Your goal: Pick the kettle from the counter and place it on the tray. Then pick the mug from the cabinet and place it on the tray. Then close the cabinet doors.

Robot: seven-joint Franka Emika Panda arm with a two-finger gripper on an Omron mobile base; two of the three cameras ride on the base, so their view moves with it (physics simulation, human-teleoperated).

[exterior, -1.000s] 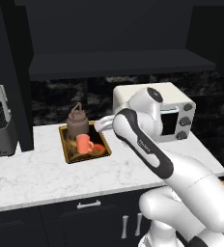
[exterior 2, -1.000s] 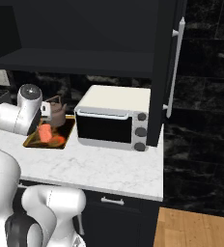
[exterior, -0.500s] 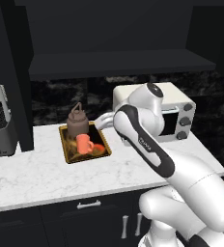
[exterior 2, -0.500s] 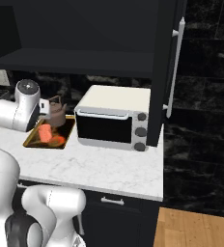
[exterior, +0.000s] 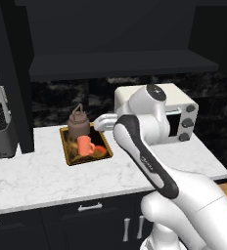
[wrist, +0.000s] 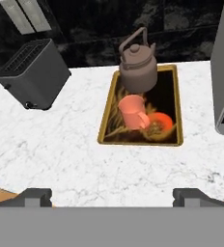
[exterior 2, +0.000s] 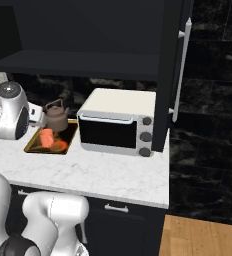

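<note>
Two of the three jobs look done to us: the kettle (wrist: 138, 62) and the mug (wrist: 132, 112) both sit on the tray (wrist: 177, 103), which lies on the white marble bench (wrist: 61, 144) between a grey toaster (wrist: 33, 73) and the toaster oven (exterior 2: 117, 127). In the hand view our claw (wrist: 113, 195) hangs above the bench, released and carrying nothing, its two dark tips spread wide near the bottom edge with bare marble between them. What we judge is left is the cabinet (exterior: 115, 34), whose dark shelf stands exposed above the bench, and its doors: one tall black door (exterior 2: 174, 75) with a long silver bar handle (exterior 2: 181, 75) stands out edge-on at the right of the right base view. The risks we see come from that last step. Our elbow and forearm rise just right of the tray in the left base view, so a wide swing toward a door could clip the kettle's arched handle or knock the mug, which stands just in front of the kettle and may be touching it. The oven also stands near the right door, so a low approach to the bar handle could bump it. A push on the door's edge and not its face might let the claw slip off. We can read no brand, label or writing anywhere; the oven's knobs show no legible marks.
</note>
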